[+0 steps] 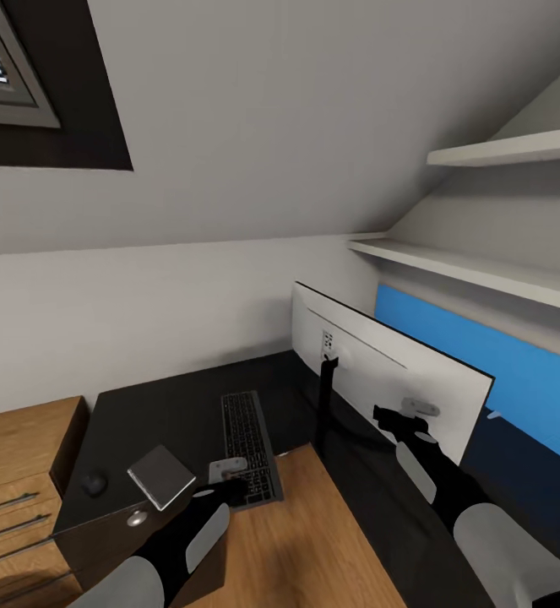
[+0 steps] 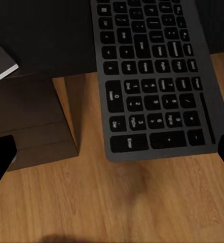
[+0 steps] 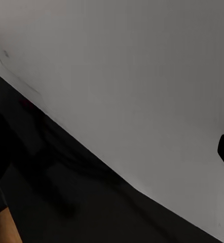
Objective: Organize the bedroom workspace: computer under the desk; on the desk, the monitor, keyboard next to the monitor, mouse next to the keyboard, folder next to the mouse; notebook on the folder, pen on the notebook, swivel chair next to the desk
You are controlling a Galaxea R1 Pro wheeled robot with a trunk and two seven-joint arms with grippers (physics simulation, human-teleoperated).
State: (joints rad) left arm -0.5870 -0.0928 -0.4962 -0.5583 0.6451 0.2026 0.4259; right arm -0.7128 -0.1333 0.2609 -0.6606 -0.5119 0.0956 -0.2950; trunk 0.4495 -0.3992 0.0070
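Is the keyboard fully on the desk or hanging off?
Hanging off: the keyboard's near end juts past the desk edge, wood floor showing under it.

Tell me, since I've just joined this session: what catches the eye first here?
The monitor stands on the black desk with its white back toward the camera, a blue panel behind it. The right tool is up close to that white back. The keyboard lies left of the monitor's stand, its near end overhanging the desk edge, with the left tool just above that end.

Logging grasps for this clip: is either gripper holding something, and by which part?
Nothing is held: the left gripper is open above the keyboard's near end; the right gripper faces the monitor's white back.
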